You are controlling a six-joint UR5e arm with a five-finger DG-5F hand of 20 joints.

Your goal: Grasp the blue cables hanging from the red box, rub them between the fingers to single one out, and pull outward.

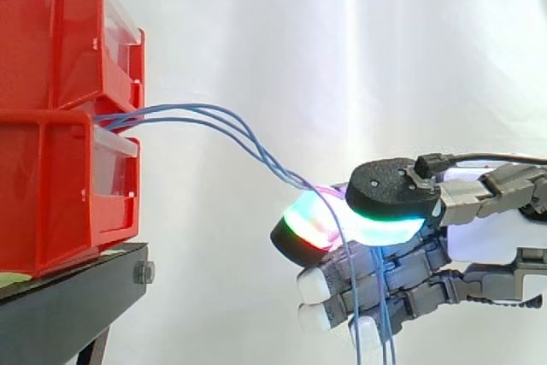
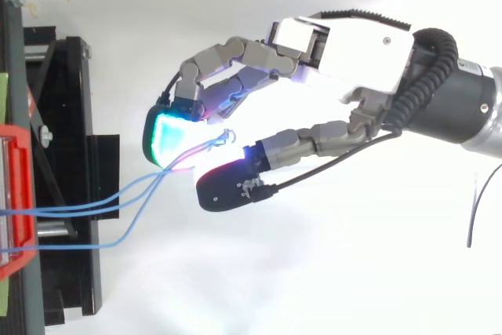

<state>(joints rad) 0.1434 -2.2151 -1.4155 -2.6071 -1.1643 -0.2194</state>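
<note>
At the left we saw a black stand [image 1: 77, 284], a bolt [image 1: 144, 273] at its right end, and a white curtain [image 1: 342, 40] hung behind.

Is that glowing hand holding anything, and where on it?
The hand pinches the blue cables partway along, between two glowing fingertips, clear of the red box.

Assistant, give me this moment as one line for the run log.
hand: shut on cables | cables: blue, run from red bins, converge at pinch between pads, ends hang below hand | stage: grasped, not taut
</note>
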